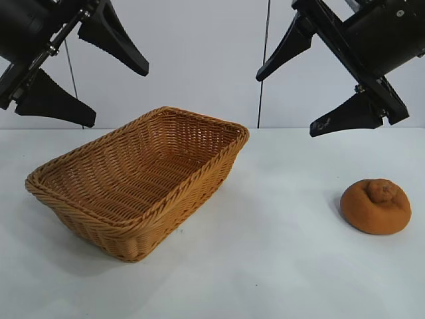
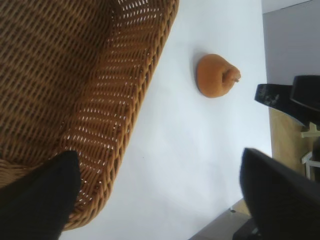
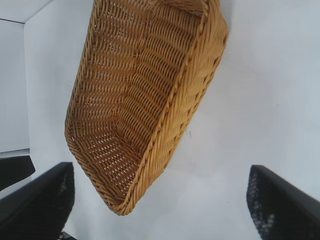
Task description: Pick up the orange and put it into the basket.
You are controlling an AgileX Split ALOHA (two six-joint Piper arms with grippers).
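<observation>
Exterior: tan woven wicker basket (image 1: 136, 193) sits left on the white table (image 1: 265, 266); dull brownish-orange knobby orange (image 1: 376, 206) lies well apart, right. Left gripper (image 1: 83, 73) and right gripper (image 1: 312, 83) hang above, jaws spread, empty. Left wrist: orange (image 2: 216, 76) beside basket (image 2: 100, 100). Right wrist: basket (image 3: 145, 100) only.

Both arms matte blk w/ long tapered claw fingers (image 1: 113, 38); silver screws, thin rods at mounts.
</observation>
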